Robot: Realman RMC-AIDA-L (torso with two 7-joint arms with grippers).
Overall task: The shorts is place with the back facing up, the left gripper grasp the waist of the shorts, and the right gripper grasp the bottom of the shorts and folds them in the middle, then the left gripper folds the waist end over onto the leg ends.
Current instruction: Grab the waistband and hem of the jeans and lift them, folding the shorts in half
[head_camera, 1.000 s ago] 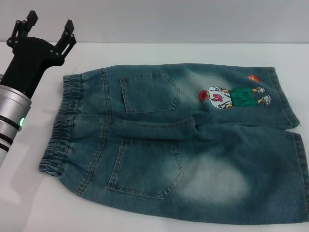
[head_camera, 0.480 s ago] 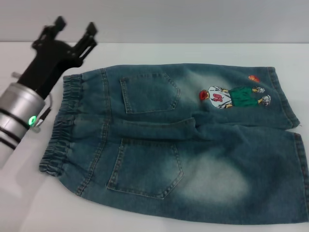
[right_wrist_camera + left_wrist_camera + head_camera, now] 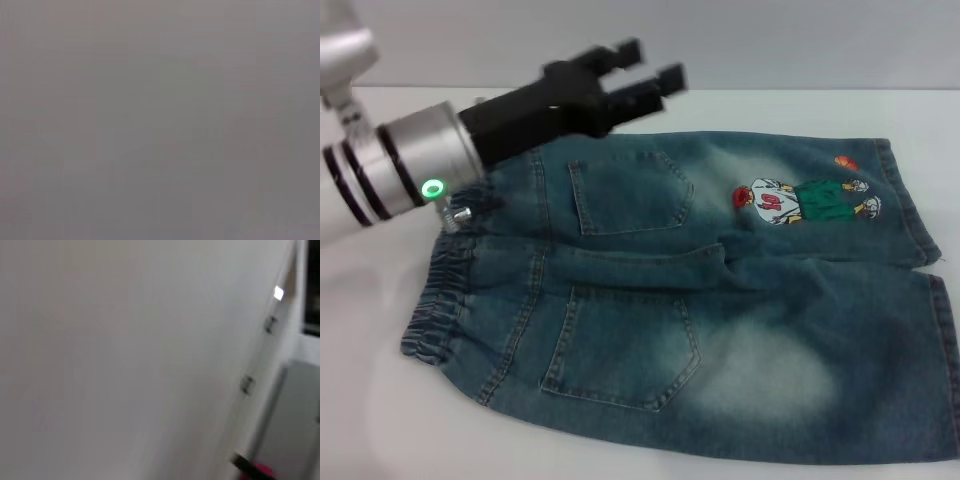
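The shorts (image 3: 690, 300) lie flat and unfolded on the desk (image 3: 370, 420), the left pincer (image 3: 645, 75) hangs spread above them, holding nothing, so both folds remain.

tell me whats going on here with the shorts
A pair of denim shorts lies flat on a white table, back pockets up, waistband toward the robot's left. The left gripper is open and hovers above the far edge of the shorts near the upper pocket; it holds nothing. The right gripper is not in view. No fold has been made yet.
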